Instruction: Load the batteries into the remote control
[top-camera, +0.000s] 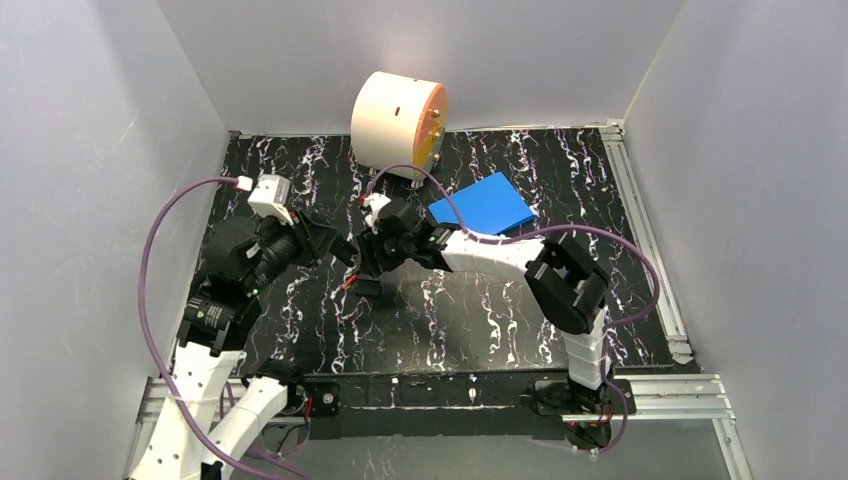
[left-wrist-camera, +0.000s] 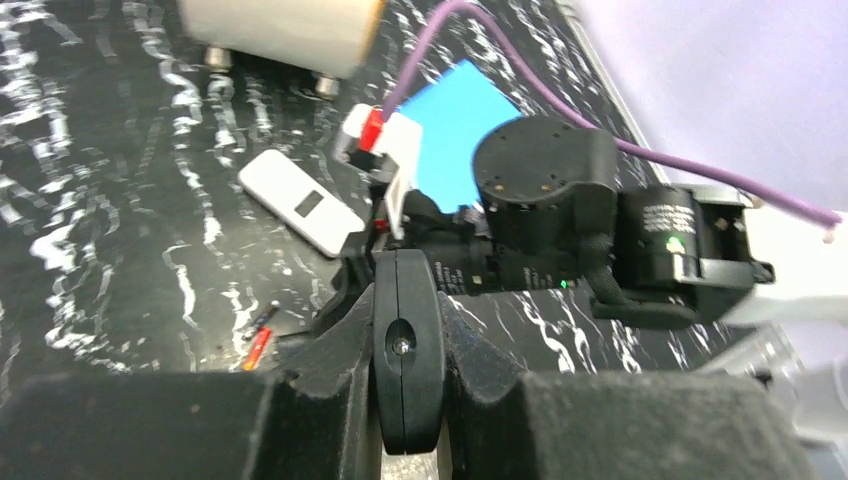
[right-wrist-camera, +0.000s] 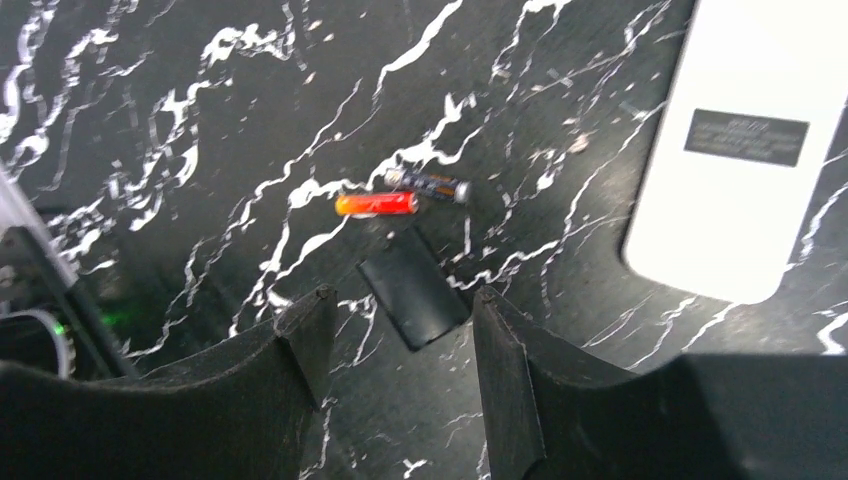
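My left gripper is shut on a black remote control, seen end-on and held above the table. The two batteries lie side by side on the marble-patterned mat: an orange-red one and a dark one. My right gripper hovers open just short of them, with nothing between its fingers. A flat black cover lies on the mat under its fingertips. In the top view both grippers meet near the mat's centre, with the batteries just below them. A white remote lies face down to the right.
A cream cylinder with an orange end stands at the back of the mat. A blue flat pad lies to its right. Metal rails border the mat, and grey walls close in on both sides.
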